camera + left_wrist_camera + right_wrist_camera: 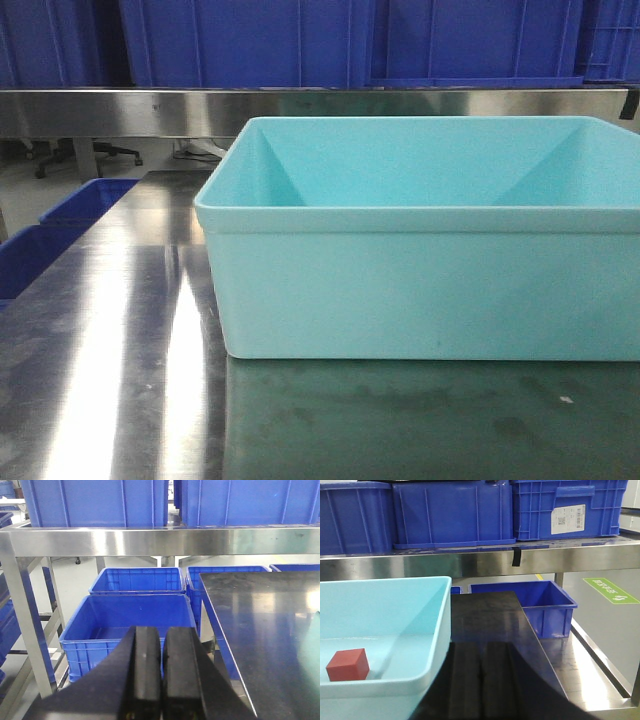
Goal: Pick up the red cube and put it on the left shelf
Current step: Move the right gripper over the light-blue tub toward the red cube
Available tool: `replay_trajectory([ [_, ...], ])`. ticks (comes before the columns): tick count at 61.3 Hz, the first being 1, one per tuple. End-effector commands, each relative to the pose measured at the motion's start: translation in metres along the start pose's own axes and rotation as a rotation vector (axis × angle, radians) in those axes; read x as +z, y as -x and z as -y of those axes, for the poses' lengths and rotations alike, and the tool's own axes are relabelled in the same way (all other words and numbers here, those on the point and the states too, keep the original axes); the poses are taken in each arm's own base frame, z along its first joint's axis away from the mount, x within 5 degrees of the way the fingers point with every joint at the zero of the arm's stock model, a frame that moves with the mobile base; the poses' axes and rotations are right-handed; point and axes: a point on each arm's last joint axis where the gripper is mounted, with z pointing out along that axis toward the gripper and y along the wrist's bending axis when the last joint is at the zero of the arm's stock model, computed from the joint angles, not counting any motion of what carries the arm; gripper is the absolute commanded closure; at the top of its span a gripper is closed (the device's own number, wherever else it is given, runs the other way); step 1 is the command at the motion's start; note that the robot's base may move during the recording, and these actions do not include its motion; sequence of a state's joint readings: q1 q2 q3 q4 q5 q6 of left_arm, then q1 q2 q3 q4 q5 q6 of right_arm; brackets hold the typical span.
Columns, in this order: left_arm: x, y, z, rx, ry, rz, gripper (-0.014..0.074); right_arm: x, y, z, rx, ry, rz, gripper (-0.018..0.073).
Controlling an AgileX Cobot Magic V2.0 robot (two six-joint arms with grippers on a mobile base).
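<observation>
The red cube point(348, 664) lies on the floor of the light teal tub point(385, 682), near its front left in the right wrist view. The tub also shows in the front view point(420, 290), where its wall hides the cube. My right gripper point(481, 680) is shut and empty, just right of the tub's rim, apart from the cube. My left gripper point(162, 670) is shut and empty, off the table's left edge above a blue crate point(125, 630). The steel shelf point(150, 540) crosses above, holding blue crates.
Blue crates point(450, 515) stand along the shelf. More blue crates point(137, 580) sit on the floor left of the steel table point(265, 625), and one point(545, 605) at the table's far right. The shelf's steel leg point(25, 615) stands at left.
</observation>
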State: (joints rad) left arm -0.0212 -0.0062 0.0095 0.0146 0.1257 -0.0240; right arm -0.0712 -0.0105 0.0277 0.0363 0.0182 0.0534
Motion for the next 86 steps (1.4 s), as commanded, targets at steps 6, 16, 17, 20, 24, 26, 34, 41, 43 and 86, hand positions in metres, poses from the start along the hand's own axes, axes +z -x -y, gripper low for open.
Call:
replay_trajectory([
  [6,0.000,0.001,0.000,-0.008,-0.004,0.080,0.0495,-0.003,0.014,-0.001,-0.007,0.004,0.115,0.0504],
  [16,0.000,0.001,0.000,-0.008,-0.004,0.080,0.0495,-0.003,0.014,-0.001,-0.007,0.004,0.115,0.0504],
  [17,0.000,0.001,0.000,-0.008,-0.004,0.080,0.0495,-0.003,0.014,-0.001,-0.007,0.004,0.115,0.0504],
  [20,0.000,0.001,0.000,-0.008,-0.004,0.080,0.0495,-0.003,0.014,-0.001,-0.007,0.004,0.115,0.0504],
  [24,0.000,0.001,0.000,-0.008,-0.004,0.080,0.0495,-0.003,0.014,-0.001,-0.007,0.004,0.115,0.0504],
  [26,0.000,0.001,0.000,-0.008,-0.004,0.080,0.0495,-0.003,0.014,-0.001,-0.007,0.004,0.115,0.0504],
  [34,0.000,0.001,0.000,-0.008,-0.004,0.080,0.0495,-0.003,0.014,-0.001,-0.007,0.004,0.116,0.0504],
  [41,0.000,0.001,0.000,-0.008,-0.004,0.080,0.0495,-0.003,0.015,-0.001,-0.007,0.005,0.132,0.0504],
  [43,0.000,0.001,0.000,-0.008,-0.004,0.080,0.0495,-0.003,0.016,-0.001,-0.007,0.005,0.138,0.0504],
  [86,0.000,0.001,0.000,-0.008,-0.004,0.080,0.0495,-0.001,0.182,-0.019,-0.008,0.039,-0.024,0.0504],
])
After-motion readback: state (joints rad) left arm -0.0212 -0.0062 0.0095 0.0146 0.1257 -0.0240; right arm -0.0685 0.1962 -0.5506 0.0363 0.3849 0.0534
